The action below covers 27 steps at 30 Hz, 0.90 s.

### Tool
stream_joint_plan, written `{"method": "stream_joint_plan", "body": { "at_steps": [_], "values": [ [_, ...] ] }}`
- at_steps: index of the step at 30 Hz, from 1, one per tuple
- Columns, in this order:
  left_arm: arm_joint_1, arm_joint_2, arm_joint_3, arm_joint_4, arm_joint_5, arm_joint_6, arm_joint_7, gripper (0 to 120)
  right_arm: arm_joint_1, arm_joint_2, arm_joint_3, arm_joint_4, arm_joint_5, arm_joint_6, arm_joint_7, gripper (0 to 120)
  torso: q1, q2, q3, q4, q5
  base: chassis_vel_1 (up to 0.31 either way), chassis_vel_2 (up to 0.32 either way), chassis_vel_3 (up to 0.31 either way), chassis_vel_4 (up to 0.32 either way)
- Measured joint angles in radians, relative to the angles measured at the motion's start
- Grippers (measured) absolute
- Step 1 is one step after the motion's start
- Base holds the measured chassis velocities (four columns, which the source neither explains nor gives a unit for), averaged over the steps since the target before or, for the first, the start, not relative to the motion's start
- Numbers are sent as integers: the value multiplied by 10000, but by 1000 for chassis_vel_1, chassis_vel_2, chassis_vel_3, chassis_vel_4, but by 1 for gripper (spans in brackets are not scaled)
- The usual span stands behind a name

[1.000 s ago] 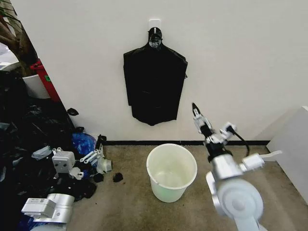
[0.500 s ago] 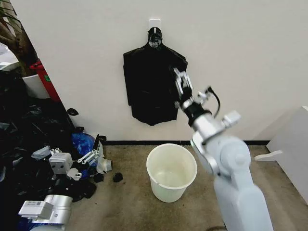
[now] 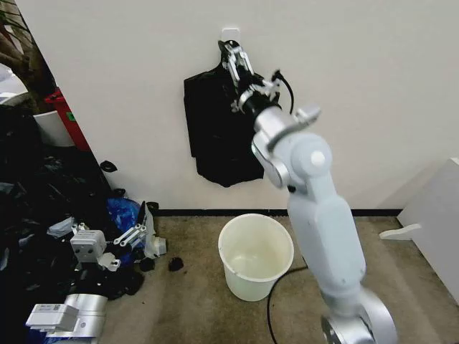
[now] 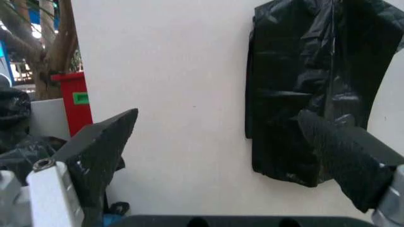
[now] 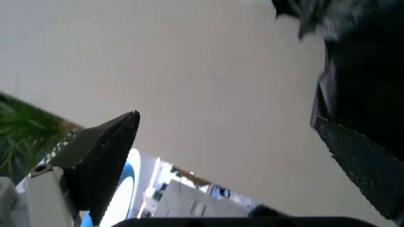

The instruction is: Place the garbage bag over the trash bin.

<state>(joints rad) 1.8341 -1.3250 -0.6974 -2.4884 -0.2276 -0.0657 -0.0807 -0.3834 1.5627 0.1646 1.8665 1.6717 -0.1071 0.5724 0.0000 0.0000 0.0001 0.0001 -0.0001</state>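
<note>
The right gripper [image 3: 235,56], jaws spread, reaches the gathered neck of the black bag pack [image 3: 226,129] hanging at 12 o'clock on the wall, ready to draw one. The trash bin [image 3: 256,256] waits directly below, unlined. The left gripper [image 4: 221,161], spread, idles at 8 o'clock.

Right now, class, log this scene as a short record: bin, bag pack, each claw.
trash bin: upright on the floor, no bag on it
black bag pack: hanging flat on the wall above the bin
right claw: raised at the pack's gathered neck, fingers open
left claw: low at the left, open, holding nothing
</note>
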Motion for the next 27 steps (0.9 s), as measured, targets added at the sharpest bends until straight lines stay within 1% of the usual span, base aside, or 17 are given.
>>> {"method": "stream_joint_plan", "body": {
  "at_steps": [2,13,15,17,18,21,23,24,25,27],
  "values": [
    [0,-16,2,-13,10,-21,10,100,386,87,54,-435,-72,72,149,100,0,0,0,0,0,0,0,0,0],
    [-10,-24,-1,-78,15,-31,16,100,1388,292,18,-1510,-567,223,844,98,0,0,-1,-1,1,0,0,0,0],
    [-20,-28,1,-93,11,-31,16,100,1536,358,8,-1668,-636,257,1007,94,0,0,-1,-1,1,0,0,0,0],
    [-32,-29,-3,-113,-9,-31,12,100,1665,422,-35,-1870,-825,266,1130,82,0,0,-1,0,0,0,0,0,0],
    [-32,-29,-3,-113,-9,-31,12,100,1665,422,-35,-1870,-825,266,1130,82,0,0,-1,0,0,0,0,0,0],
    [-45,-39,-16,-114,-41,-35,-5,100,1676,415,-97,-1964,-934,266,1222,69,0,0,-1,-1,1,0,0,0,0],
    [-51,-48,-17,-115,-46,-46,-9,100,1669,413,-95,-1987,-934,266,1282,63,0,0,-1,-1,1,0,0,0,0],
    [-51,-48,-17,-115,-46,-46,-9,100,1669,413,-95,-1987,-934,266,1282,63,0,0,-1,-1,1,0,0,0,0],
    [-53,-53,-17,-116,-49,-51,-14,100,1656,415,-81,-2001,-922,266,1324,59,0,0,-1,-1,1,0,0,0,0],
    [-58,-55,-18,-117,-51,-58,-18,100,1643,414,-64,-2010,-899,267,1360,57,0,0,-1,-1,1,0,0,0,0]
  ]
}}
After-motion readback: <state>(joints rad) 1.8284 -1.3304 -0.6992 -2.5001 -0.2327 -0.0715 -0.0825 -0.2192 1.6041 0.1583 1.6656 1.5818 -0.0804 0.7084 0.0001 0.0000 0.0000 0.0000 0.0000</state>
